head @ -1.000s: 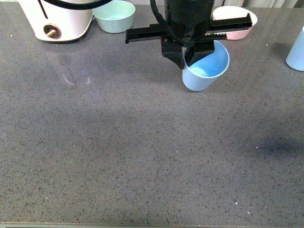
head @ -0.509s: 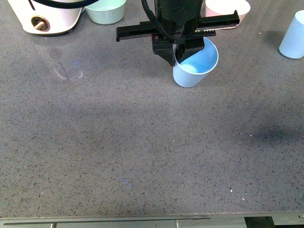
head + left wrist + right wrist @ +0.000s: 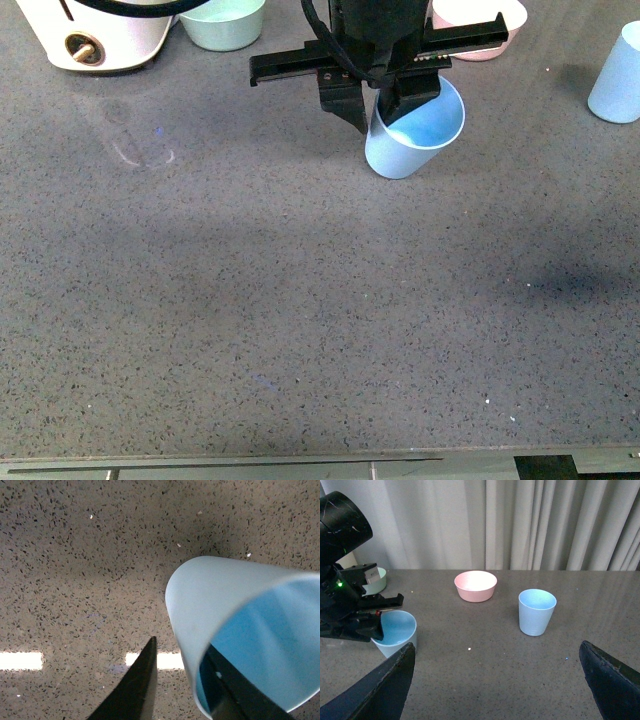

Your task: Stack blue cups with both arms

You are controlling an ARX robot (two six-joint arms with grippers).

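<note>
My left gripper opens at the blue cup's rim; it has tilted and is being released roughly where it is.

One pale blue cup is tilted, its open mouth up, with parted black fingers astride its rim. The other blue cup stands upright, well apart on the grey table.

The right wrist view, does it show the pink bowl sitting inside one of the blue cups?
No, the pink bowl stands alone on the countertop, apart from both the free blue cup and the tilted blue cup.
</note>
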